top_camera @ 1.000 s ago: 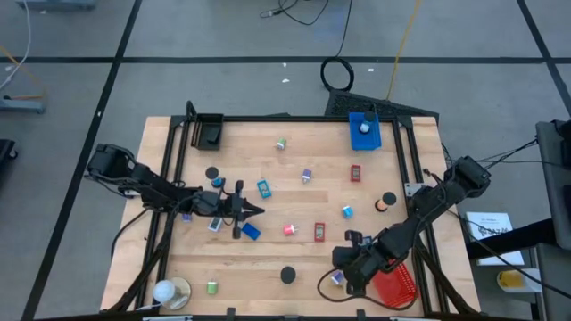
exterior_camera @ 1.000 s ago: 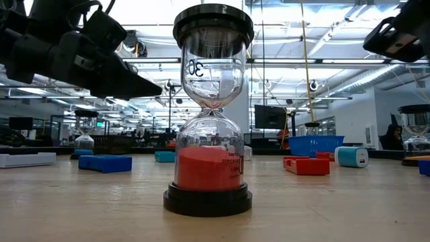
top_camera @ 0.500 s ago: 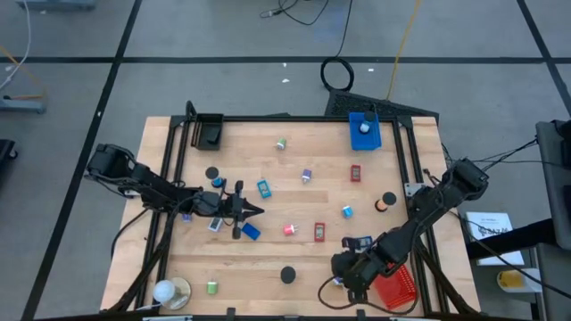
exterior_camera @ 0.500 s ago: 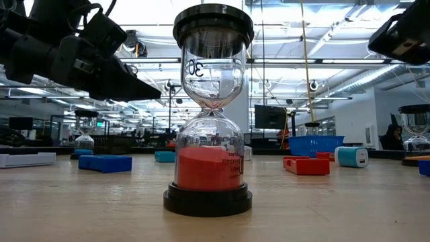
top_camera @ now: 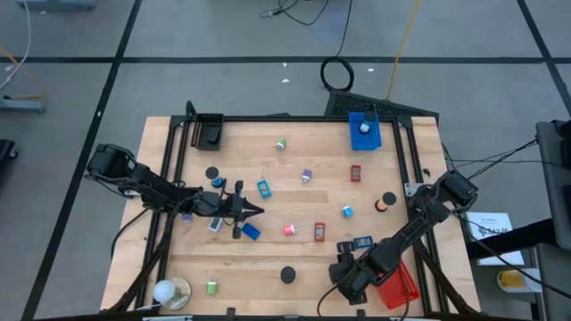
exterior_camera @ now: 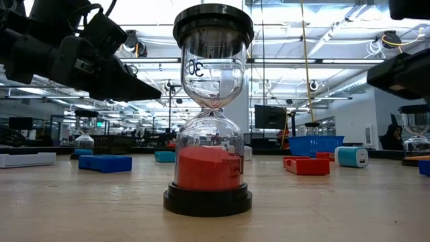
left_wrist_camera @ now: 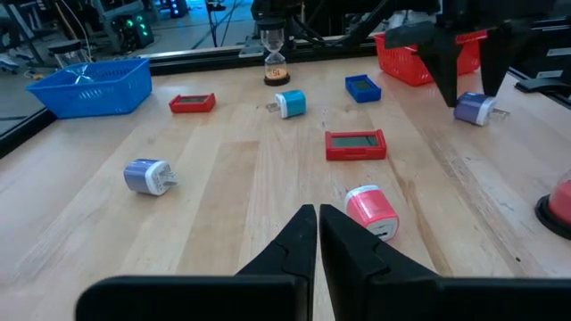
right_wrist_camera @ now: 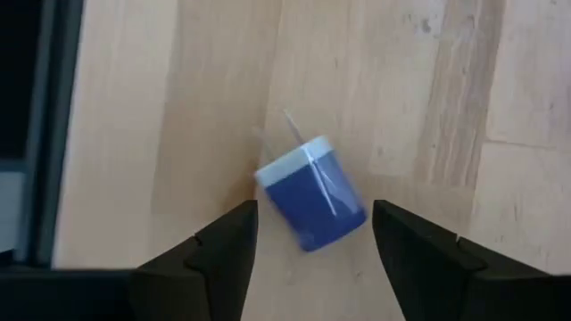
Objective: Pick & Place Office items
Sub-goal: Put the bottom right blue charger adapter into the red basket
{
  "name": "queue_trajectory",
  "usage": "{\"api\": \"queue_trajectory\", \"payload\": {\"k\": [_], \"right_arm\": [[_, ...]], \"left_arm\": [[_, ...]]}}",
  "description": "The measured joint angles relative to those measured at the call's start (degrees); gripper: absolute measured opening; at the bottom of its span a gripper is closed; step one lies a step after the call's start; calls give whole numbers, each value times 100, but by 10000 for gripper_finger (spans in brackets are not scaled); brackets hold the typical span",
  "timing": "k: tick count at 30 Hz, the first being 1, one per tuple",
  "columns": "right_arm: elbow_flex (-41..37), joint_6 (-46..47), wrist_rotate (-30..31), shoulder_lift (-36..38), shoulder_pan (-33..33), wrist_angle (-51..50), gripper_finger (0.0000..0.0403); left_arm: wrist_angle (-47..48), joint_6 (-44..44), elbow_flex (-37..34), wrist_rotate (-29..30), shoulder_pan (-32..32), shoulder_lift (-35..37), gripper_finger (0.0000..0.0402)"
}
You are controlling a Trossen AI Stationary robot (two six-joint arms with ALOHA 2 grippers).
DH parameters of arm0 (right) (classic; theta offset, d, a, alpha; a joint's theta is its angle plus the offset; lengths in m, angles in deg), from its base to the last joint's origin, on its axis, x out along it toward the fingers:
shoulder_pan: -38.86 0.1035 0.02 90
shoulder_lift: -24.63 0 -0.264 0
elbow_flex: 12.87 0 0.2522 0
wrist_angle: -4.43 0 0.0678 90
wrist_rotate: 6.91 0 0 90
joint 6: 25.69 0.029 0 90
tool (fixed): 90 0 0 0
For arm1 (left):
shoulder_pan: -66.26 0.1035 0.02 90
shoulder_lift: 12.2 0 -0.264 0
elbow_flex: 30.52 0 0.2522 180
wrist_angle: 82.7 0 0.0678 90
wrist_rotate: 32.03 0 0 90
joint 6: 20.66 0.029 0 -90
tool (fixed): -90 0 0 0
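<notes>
The right gripper (right_wrist_camera: 308, 234) hovered open over a blue plug (right_wrist_camera: 312, 192) near the table's front edge, gripping nothing; lowering and closing seemed due next. The left gripper (left_wrist_camera: 318, 234) waited shut and empty.

Only legible txt: "30" on upper glass bulb of hourglass (exterior_camera: 212, 111), center of low view, approx. upper-middle of frame. No other labels/brands readable in any view.

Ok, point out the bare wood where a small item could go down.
Free: the strip between the black tray and the green-topped item, and the front between the black hourglass and green block. Crowded: around the left gripper.
</notes>
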Motion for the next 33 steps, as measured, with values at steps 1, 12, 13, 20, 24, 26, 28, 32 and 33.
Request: {"api": "queue_trajectory", "payload": {"k": [1,12,13,20,24,26,28,32,33], "right_arm": [[0,-42,7,-35,0,77,216],[0,-267,49,-123,-11,434,181],[0,-287,50,-123,-13,444,176],[0,-176,41,-121,-23,454,134],[-7,351,39,19,-48,394,127],[-7,694,44,188,-57,393,127],[-7,1138,124,408,-54,262,127],[-7,2431,176,966,-21,-361,127],[-7,2781,173,1126,17,-568,127]], "left_arm": [[0,0,0,0,0,0,26],[35,1,-2,0,0,0,26],[35,1,-2,0,0,0,26],[39,1,-2,0,0,0,26],[39,1,-2,-1,0,0,26],[39,1,-2,-2,0,0,26],[40,-22,-2,-2,0,0,26],[42,-23,-2,-2,0,0,26],[42,-23,-2,-2,0,0,26]]}}
